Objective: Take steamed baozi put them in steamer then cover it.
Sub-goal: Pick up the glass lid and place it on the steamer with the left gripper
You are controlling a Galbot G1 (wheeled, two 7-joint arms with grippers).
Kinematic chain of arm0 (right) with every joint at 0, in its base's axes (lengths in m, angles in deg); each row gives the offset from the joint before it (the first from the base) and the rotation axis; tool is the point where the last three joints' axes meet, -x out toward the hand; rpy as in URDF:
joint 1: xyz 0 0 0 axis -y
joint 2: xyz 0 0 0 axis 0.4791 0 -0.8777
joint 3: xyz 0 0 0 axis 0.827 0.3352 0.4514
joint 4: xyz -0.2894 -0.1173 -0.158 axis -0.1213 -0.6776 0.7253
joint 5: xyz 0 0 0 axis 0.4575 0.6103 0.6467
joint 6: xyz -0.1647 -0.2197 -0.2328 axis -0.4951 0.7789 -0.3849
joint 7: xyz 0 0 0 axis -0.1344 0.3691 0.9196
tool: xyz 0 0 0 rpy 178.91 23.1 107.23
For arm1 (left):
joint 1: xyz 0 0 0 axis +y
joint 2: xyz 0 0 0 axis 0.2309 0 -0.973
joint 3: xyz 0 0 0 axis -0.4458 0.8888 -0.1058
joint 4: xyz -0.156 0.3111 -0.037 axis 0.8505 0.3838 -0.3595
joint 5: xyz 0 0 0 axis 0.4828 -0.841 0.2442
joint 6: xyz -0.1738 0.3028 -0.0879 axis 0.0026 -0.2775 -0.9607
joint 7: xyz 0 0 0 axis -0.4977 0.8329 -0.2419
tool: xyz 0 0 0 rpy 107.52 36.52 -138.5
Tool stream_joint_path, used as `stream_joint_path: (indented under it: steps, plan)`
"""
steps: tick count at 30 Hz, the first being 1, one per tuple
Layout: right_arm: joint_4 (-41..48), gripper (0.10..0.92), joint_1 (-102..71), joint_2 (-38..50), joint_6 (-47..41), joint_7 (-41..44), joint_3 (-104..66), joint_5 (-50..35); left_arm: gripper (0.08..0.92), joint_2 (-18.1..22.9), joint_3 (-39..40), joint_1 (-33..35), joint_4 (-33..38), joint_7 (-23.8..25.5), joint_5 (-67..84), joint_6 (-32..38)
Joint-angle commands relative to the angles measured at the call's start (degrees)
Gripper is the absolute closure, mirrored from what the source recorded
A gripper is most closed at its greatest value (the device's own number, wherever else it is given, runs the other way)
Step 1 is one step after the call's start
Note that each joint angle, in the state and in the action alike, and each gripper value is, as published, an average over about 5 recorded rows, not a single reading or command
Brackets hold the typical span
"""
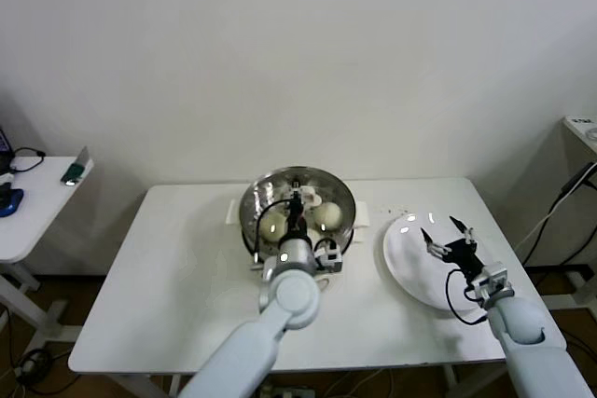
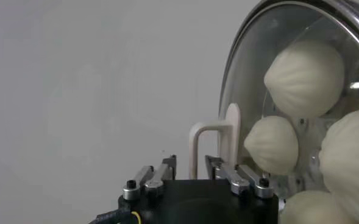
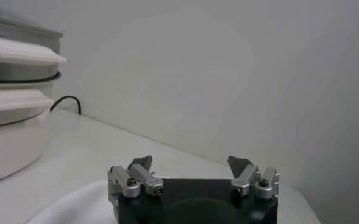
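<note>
Taking the steamer [image 1: 297, 207] as our landmark, we see its top closed off by the cover [image 1: 280, 202], and the left end effector [image 1: 295, 204] stands over the cover's handle [image 2: 219, 143], its fingers opening around it. To the steamer's left the tabletop [image 1: 177, 267] lies bare and wide. To its right the plate [image 1: 410, 253] sits under the right end effector [image 1: 448, 232], which hangs open.

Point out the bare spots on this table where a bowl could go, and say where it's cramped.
Bare table stretches between its left edge and the steamer. A narrower bare strip runs along the front edge. It is cramped between steamer and white plate, where the right gripper hovers, and at the cover the left gripper has just released.
</note>
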Motion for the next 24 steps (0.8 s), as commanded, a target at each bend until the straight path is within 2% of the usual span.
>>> stream_joint_path:
  steps: [1,8,14,19,24]
  plan:
    - [-1.8,0.203,-0.6,0.4,-5.6,0.1,-0.4,0.5,0.588,-3.2,0.5,2.2,8.1,1.9,1.1,-2.8]
    - [-2.7,0.203,-0.5,0.3,-7.8,-0.2,-1.3,-0.9,0.380,-5.2,-0.1,4.3,13.5,1.8,2.4,-2.8]
    - [-3.0,0.203,-0.9,0.6,-8.4,-0.6,-1.6,-1.1,0.219,-8.1,-2.0,9.3,20.2,1.9,5.7,-2.7]
    - [-3.1,0.203,-1.1,0.5,-7.5,-0.6,-1.9,-0.7,0.179,-11.2,-5.8,13.6,25.3,-0.5,10.1,-1.7]
    - [-4.4,0.203,-2.1,0.3,-6.9,-0.6,-2.5,-0.8,0.177,-14.6,-13.2,17.8,30.7,-8.1,21.8,1.1]
